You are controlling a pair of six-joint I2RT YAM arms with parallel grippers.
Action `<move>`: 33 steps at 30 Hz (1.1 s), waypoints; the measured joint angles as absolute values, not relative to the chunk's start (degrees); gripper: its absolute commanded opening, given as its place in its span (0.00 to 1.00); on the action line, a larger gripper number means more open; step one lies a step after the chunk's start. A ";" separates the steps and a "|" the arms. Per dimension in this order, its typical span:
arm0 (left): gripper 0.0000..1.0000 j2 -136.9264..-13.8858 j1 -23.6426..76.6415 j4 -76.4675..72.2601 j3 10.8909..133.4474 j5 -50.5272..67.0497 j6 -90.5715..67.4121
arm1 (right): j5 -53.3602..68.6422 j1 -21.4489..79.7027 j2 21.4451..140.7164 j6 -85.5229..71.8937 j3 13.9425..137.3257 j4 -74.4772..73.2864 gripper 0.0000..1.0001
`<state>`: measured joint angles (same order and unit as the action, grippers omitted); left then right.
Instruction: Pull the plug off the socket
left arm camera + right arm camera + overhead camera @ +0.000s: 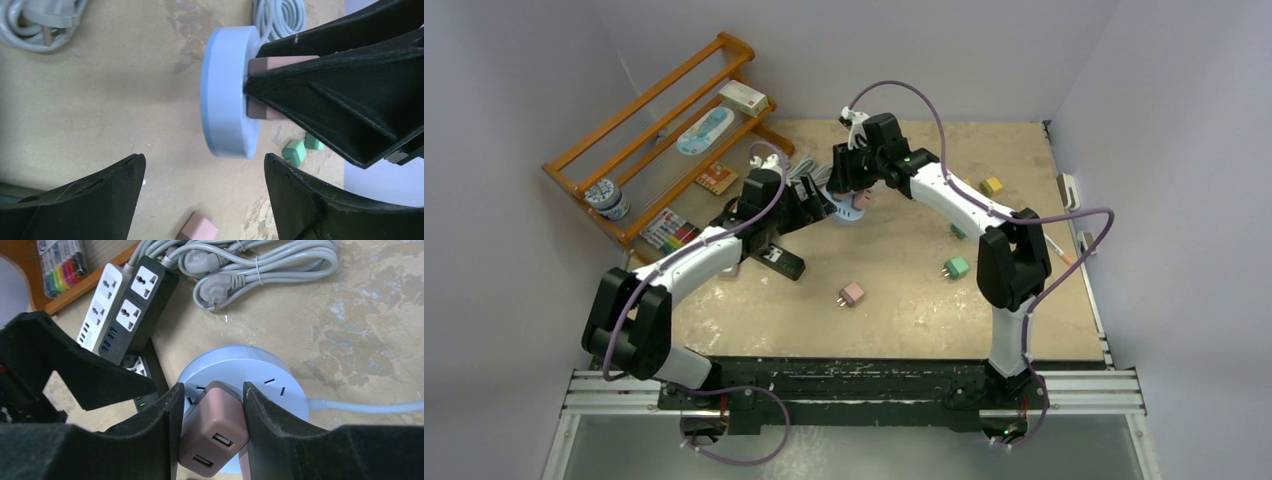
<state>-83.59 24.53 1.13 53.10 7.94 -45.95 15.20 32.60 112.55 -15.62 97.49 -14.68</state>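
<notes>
— Right wrist view: what is held there, and why in that manner?
— The pink plug [212, 432] is clamped between the two fingers of the right gripper [212, 402], which is closed down to the plug's width across its flat sides. The plug is seated in the pale blue round socket [272, 371], near the edge of that disc. A hold across the flat sides is judged to have been chosen so that a straight pull away from the disc's face can be made without slipping.
— And the left gripper [204, 161]?
— It is spread wide and nothing is held in it. In the left wrist view the socket's rim is seen just ahead of the gap, touched by neither finger. It is judged to be stationed there so that the disc can be braced while the plug is drawn.
— Is the plug free?
— Not yet: its base is seen against the socket's face, though the prongs are hidden. The disc is held clear of the tabletop [904, 300].
— What could go wrong?
— With the disc unbraced, it may be dragged along with the plug. Little restraint is expected from its pale cord [360, 406].
</notes>
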 measured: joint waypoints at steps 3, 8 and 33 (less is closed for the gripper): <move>0.88 -84.53 24.91 -1.23 52.90 9.10 -46.59 | 16.45 32.60 112.57 -16.08 97.49 -13.96 0.00; 0.85 -87.81 25.93 -5.78 52.12 10.48 -48.03 | 18.37 32.60 112.57 -17.02 97.97 -13.30 0.00; 0.00 -93.86 25.34 -9.02 51.55 6.90 -53.87 | 17.63 34.46 110.93 -16.67 96.92 -11.42 0.00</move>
<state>-93.86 25.34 -9.02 51.55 6.90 -53.87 17.63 34.46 110.93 -16.67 96.92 -11.42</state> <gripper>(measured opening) 0.325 0.448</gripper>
